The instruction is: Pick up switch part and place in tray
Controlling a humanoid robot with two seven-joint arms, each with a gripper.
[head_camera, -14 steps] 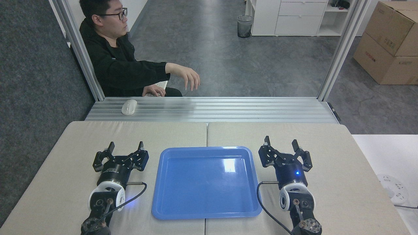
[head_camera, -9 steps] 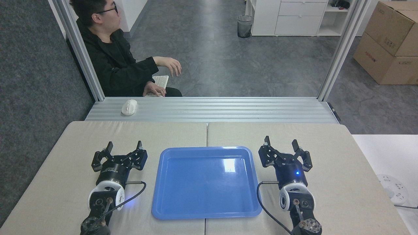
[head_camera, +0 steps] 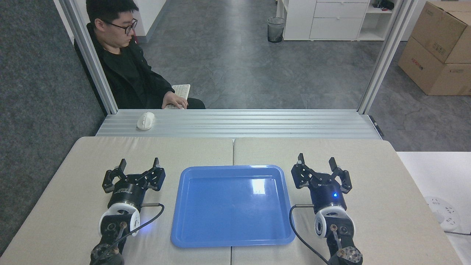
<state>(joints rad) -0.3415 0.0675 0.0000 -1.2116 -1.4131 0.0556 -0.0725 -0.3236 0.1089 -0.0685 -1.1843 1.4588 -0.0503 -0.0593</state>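
Both end effectors spread wide beside a bare blue tray

Left end effector [head_camera: 138, 164] is held well above the surface [head_camera: 375, 191] with its two dark fingers spread apart and nothing between them; the right end effector [head_camera: 317, 162] sits the same way, fingers splayed and gripping nothing. A small blue light glows on the right wrist housing, and another shows low on the left arm.

No switch part shows anywhere in the head view, so I cannot say where it is. The tray [head_camera: 232, 206], glossy blue with rounded corners and a raised rim, lies flat in the middle of the padded beige surface, between the two arms, with its floor bare and a ceiling light reflected near its far right corner. Each end effector stands just beside a far corner of the tray, apart from its rim.

Beyond the surface runs a ribbed aluminium ledge [head_camera: 257, 123] with a white computer mouse [head_camera: 145, 120] on it. Behind that, at the left, a person in black [head_camera: 127, 73] sits with a hand [head_camera: 175, 100] on a white keyboard [head_camera: 181, 91]. Cardboard boxes [head_camera: 439, 48] stand far right, a wire waste bin [head_camera: 275, 29] further back
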